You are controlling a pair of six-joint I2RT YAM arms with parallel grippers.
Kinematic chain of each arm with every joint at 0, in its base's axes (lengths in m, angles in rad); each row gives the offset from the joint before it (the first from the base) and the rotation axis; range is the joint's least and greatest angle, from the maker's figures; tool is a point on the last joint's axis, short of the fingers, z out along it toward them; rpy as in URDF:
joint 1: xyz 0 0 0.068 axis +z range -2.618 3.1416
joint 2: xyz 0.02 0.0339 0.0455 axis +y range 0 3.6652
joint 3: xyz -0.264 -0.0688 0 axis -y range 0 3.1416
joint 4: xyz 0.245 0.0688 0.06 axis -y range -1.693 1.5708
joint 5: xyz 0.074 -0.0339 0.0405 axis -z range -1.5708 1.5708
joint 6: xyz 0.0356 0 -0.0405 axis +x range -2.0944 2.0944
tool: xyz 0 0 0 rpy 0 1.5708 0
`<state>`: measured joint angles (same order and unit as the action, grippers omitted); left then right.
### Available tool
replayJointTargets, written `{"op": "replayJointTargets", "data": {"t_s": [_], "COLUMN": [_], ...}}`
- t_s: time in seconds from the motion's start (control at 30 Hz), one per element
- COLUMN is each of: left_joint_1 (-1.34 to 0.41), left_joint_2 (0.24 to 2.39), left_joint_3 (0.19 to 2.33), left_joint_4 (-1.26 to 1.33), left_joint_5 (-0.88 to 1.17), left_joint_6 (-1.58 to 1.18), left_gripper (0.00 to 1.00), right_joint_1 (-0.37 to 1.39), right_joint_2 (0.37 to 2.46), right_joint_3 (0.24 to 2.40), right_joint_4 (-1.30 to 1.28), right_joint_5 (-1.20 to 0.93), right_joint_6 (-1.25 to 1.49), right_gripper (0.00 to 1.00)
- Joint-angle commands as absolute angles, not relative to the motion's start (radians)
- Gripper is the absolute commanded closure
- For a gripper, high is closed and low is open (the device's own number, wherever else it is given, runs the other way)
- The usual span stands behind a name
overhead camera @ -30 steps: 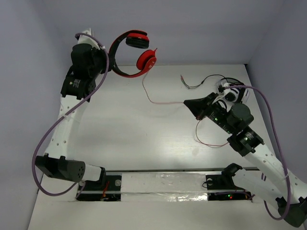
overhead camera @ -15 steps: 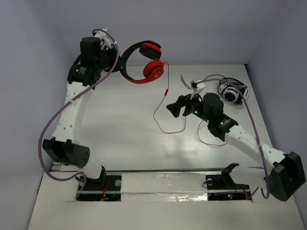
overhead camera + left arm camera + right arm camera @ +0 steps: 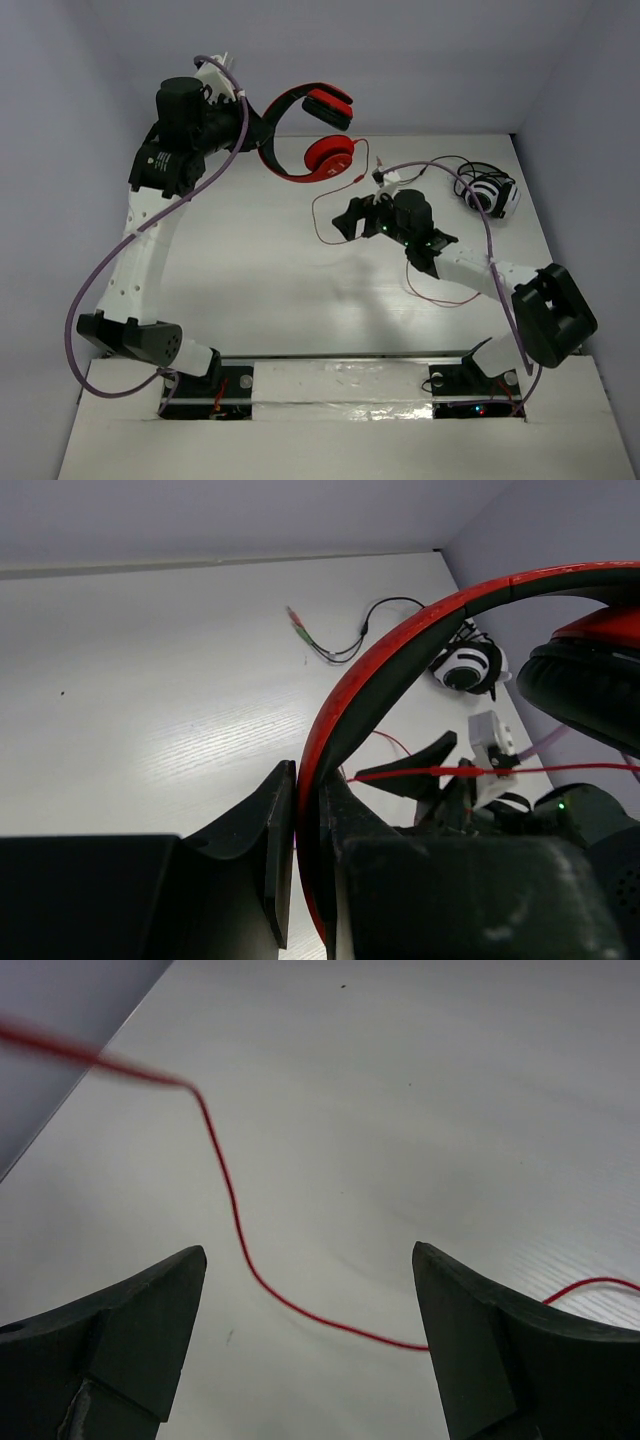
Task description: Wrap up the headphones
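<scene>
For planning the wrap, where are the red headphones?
Top view, far side, left of centre: the red headphones hang from the left jaws, clamped on the headband.

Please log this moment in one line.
left gripper: shut on headphones | right gripper: open near red cable | wrap: none yet visible

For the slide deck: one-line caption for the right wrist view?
Right gripper open above the white table, thin red cable running across the gap between its fingers.

White wood-grain surface (image 3: 250, 280), matte, w/ soft shadows. Plain pale grey-lavender walls on 3 sides: back wall (image 3: 430, 60), left wall (image 3: 40, 200), right wall (image 3: 600, 150). Crinkled silvery strip (image 3: 340, 381) along near edge. Light even, diffuse.
</scene>
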<state>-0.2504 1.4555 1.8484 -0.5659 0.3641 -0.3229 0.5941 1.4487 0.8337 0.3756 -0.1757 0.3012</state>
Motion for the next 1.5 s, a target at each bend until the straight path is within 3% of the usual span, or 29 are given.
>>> {"op": "replayJointTargets", "data": {"t_s": [0.0, 0.33, 0.43, 0.57, 0.63, 0.67, 0.73, 0.83, 0.87, 0.97, 1.07, 1.3, 1.47], "left_joint_1": [-0.253, -0.253, -0.253, -0.253, -0.262, -0.262, -0.271, -0.272, -0.272, -0.272, -0.272, -0.272, -0.272], "left_joint_2": [1.385, 1.378, 1.374, 1.371, 1.368, 1.368, 1.370, 1.373, 1.376, 1.387, 1.405, 1.448, 1.442], "left_joint_3": [1.885, 1.893, 1.884, 1.870, 1.867, 1.867, 1.871, 1.881, 1.882, 1.894, 1.913, 2.015, 2.034], "left_joint_4": [-0.488, -0.497, -0.491, -0.473, -0.466, -0.460, -0.454, -0.453, -0.451, -0.451, -0.460, -0.497, -0.509], "left_joint_5": [0.411, 0.400, 0.399, 0.405, 0.407, 0.407, 0.408, 0.407, 0.407, 0.400, 0.405, 0.429, 0.431], "left_joint_6": [-0.354, -0.356, -0.357, -0.360, -0.365, -0.367, -0.371, -0.371, -0.371, -0.367, -0.365, -0.370, -0.370], "left_gripper": [1.00, 1.00, 1.00, 1.00, 1.00, 1.00, 1.00, 1.00, 1.00, 1.00, 1.00, 1.00, 1.00], "right_joint_1": [0.577, 0.577, 0.577, 0.577, 0.577, 0.577, 0.577, 0.577, 0.577, 0.577, 0.577, 0.577, 0.577], "right_joint_2": [1.462, 1.608, 1.603, 1.530, 1.461, 1.436, 1.393, 1.315, 1.284, 1.253, 1.229, 1.235, 1.334], "right_joint_3": [0.879, 0.816, 0.750, 0.727, 0.716, 0.715, 0.713, 0.722, 0.724, 0.729, 0.707, 0.631, 0.670], "right_joint_4": [0.512, 0.713, 0.821, 0.770, 0.717, 0.703, 0.641, 0.569, 0.554, 0.509, 0.446, 0.480, 0.477], "right_joint_5": [-0.181, -0.485, -0.488, -0.336, -0.203, -0.161, -0.062, -0.014, -0.035, -0.194, -0.305, -0.439, -0.544], "right_joint_6": [0.267, 0.417, 0.465, 0.463, 0.472, 0.476, 0.485, 0.480, 0.466, 0.417, 0.377, 0.371, 0.383], "right_gripper": [0.10, 0.18, 0.29, 0.65, 0.73, 0.82, 0.85, 0.71, 0.59, 0.38, 0.29, 0.18, 0.18]}}
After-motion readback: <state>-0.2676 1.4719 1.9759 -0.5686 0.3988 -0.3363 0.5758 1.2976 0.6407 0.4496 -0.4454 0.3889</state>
